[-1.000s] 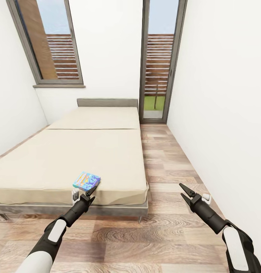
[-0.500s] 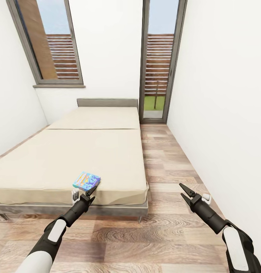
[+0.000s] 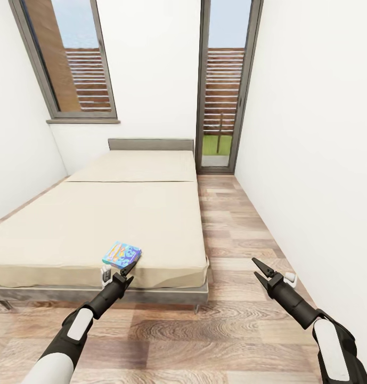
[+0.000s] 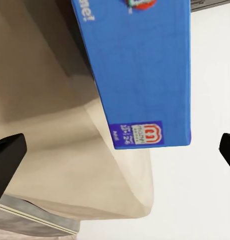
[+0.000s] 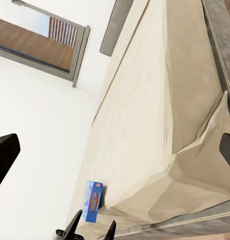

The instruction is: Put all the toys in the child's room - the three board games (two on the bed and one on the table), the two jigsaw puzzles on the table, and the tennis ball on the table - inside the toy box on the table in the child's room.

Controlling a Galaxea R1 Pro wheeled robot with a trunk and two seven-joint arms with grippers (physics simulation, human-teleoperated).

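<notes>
A home bedroom, seemingly: large bed [image 3: 114, 213], window [image 3: 71, 58], wood-plank floor [image 3: 231, 320].

cream bed [image 3: 124, 213], blue board game [image 3: 121, 255] near edge

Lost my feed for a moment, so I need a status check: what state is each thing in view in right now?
Blue board game: flat on the bed, near its foot edge, ungrasped.
Left gripper: open, just short of the game.
Right gripper: open, empty, over the floor.
Glass door: shut.
</notes>
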